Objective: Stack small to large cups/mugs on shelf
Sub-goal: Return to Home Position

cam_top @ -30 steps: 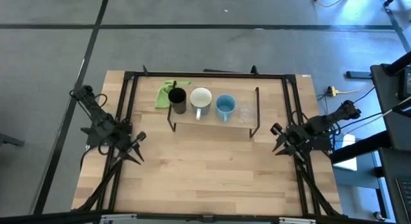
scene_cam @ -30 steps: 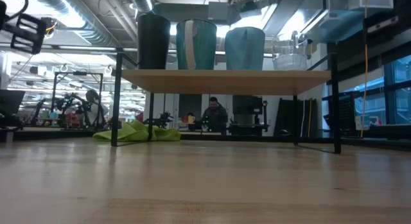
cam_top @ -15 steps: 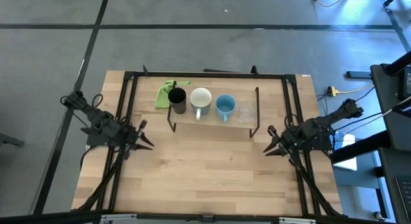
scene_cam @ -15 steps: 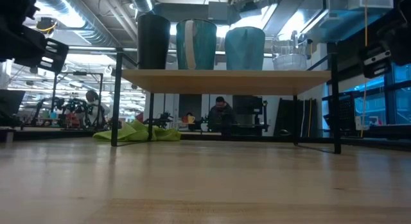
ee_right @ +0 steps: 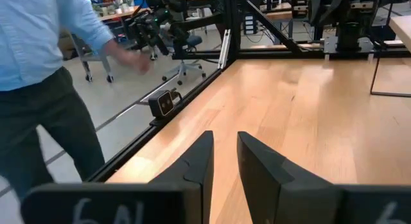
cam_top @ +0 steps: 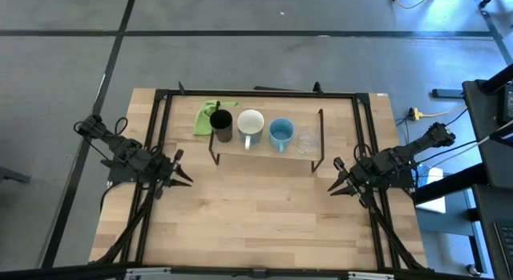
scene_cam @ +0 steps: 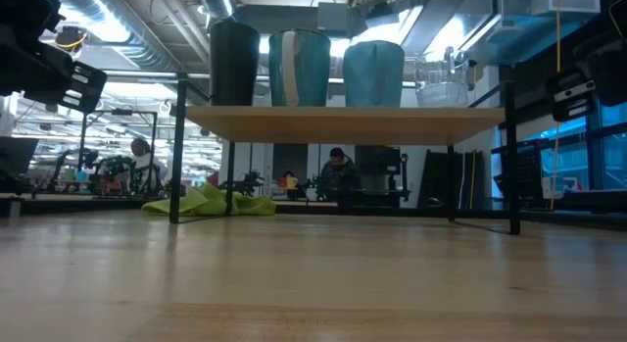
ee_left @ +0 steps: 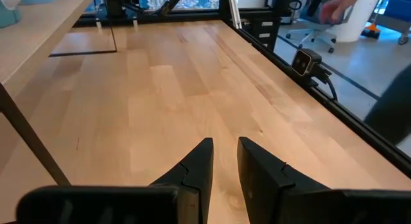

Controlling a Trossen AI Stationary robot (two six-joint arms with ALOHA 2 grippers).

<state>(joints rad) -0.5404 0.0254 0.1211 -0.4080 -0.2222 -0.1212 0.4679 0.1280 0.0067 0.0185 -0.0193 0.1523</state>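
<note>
On the shelf [cam_top: 260, 154] at the table's far middle, four vessels stand upright in a row: a black cup [cam_top: 223, 126], a white mug [cam_top: 251, 122], a light blue mug [cam_top: 280, 134] and a clear cup [cam_top: 306, 142]. The low view shows the same row, black cup [scene_cam: 234, 63] to clear cup [scene_cam: 443, 87]. My left gripper [cam_top: 181, 178] hovers at the table's left side, pointing toward the middle. My right gripper [cam_top: 336, 184] hovers at the right side, facing it. Both wrist views show a narrow gap between the fingers, left gripper [ee_left: 225, 153] and right gripper [ee_right: 225, 147], with nothing in it.
A green cloth [cam_top: 209, 116] lies on the table behind the shelf's left end. Black frame rails [cam_top: 156, 135] run along the table's sides. Bare wood spreads between the arms and toward the near edge. A person [ee_right: 45, 70] stands beyond the table in the right wrist view.
My left gripper has swung from pointing toward the near edge to pointing toward the table's middle, tipping up toward level. My right gripper has sunk a little and tipped likewise, reaching slightly toward the middle. Both have kept still for the last half second. The cups have not moved.
</note>
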